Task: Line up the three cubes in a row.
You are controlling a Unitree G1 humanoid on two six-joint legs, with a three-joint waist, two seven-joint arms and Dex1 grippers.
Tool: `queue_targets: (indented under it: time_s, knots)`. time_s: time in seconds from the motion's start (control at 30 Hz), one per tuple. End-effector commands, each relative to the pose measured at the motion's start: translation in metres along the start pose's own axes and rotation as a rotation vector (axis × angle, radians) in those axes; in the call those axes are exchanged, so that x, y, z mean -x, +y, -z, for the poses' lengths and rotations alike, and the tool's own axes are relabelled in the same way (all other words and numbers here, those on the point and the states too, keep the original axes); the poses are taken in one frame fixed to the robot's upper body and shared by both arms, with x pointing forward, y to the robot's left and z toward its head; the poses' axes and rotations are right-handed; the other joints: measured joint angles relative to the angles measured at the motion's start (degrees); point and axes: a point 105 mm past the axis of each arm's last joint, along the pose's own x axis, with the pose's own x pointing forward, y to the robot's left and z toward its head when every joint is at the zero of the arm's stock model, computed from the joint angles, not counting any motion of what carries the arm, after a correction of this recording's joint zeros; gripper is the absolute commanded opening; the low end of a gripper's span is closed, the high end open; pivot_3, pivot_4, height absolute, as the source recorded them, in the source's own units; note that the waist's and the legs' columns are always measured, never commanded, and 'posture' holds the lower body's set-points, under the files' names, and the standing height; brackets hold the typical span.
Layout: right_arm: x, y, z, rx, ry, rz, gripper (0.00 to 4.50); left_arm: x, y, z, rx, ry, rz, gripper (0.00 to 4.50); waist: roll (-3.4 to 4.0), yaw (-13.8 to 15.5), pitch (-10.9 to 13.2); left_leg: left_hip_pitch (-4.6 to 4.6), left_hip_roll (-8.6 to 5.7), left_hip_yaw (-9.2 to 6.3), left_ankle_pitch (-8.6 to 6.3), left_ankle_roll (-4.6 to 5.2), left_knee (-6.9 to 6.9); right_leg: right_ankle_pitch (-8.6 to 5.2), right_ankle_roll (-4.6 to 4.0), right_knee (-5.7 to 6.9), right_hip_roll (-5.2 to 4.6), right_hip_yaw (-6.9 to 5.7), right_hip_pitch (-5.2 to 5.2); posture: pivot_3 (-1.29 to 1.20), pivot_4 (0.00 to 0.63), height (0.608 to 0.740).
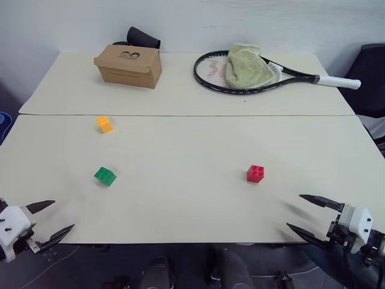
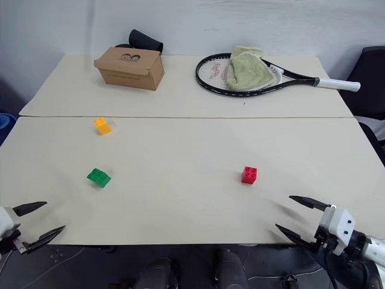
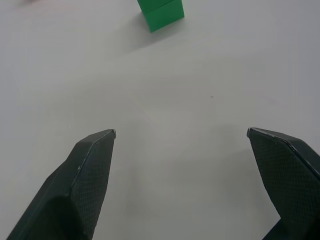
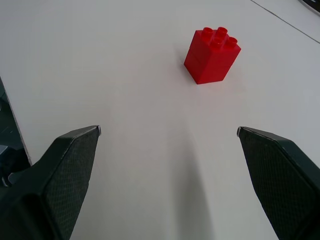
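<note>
Nothing is lined up yet: the three cubes sit well apart on the table (image 1: 180, 211), none held. The left gripper (image 1: 49, 220) hangs at the near left edge, jaws wide apart and empty. The orange cube (image 1: 104, 124) lies far left, the green cube (image 1: 105, 176) nearer, both turned a little askew, studs apparently up. The red cube (image 1: 255, 173) stands right of centre, studs up, squarer to the edge. The right gripper (image 1: 308, 212) waits spread and empty.
</note>
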Motion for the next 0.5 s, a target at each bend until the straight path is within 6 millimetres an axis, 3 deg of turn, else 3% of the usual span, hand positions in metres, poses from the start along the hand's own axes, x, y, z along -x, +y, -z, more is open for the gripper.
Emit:
queue_targets:
  time_s: [0.03, 0.17, 0.3, 0.43, 0.5]
  knots:
    - [-0.005, -0.006, -0.013, 0.013, -0.061, 0.045, 4.5, 0.004, 0.003, -0.014, 0.003, -0.052, -0.007, 4.41, 0.0, 0.0, 0.0, 0.0, 0.0, 0.0, 0.0, 0.01, 0.0, 0.0, 0.0, 0.0, 0.0, 0.0, 0.0, 0.0, 0.15, 0.74]
    - [-0.005, -0.018, -0.022, -0.064, -0.113, 0.181, 4.5, -0.007, -0.004, -0.048, 0.068, -0.185, 0.057, 4.41, -0.01, 0.04, 0.0, -0.04, -0.01, -0.01, 0.03, 0.04, 0.01, 0.0, 0.01, 0.0, -0.02, 0.01, 0.0, 0.0, 0.15, 0.74]
    - [0.009, -0.021, -0.019, -0.171, -0.123, 0.385, 4.5, -0.026, -0.036, -0.094, 0.1, -0.296, 0.267, 4.41, 0.02, 1.04, -0.02, -0.06, -0.02, -0.06, 0.09, 0.08, 0.01, 0.0, 0.01, 0.02, -0.03, 0.0, 0.0, 0.0, 0.15, 0.74]
    - [0.013, -0.017, -0.002, -0.225, -0.08, 0.58, 4.5, -0.044, -0.065, -0.115, 0.023, -0.352, 0.404, 4.41, 0.08, 1.36, -0.06, -0.02, -0.04, -0.05, 0.08, -0.03, -0.01, 0.0, 0.0, 0.02, 0.0, 0.01, 0.04, 0.0, 0.15, 0.74]
    - [-0.003, -0.01, -0.008, -0.22, -0.096, 0.593, 4.5, -0.05, -0.069, -0.119, 0.004, -0.369, 0.416, 4.41, 0.16, 1.08, -0.05, -0.01, -0.06, -0.01, 0.1, -0.06, 0.01, 0.0, 0.0, 0.08, 0.02, 0.04, 0.03, 0.0, 0.15, 0.74]
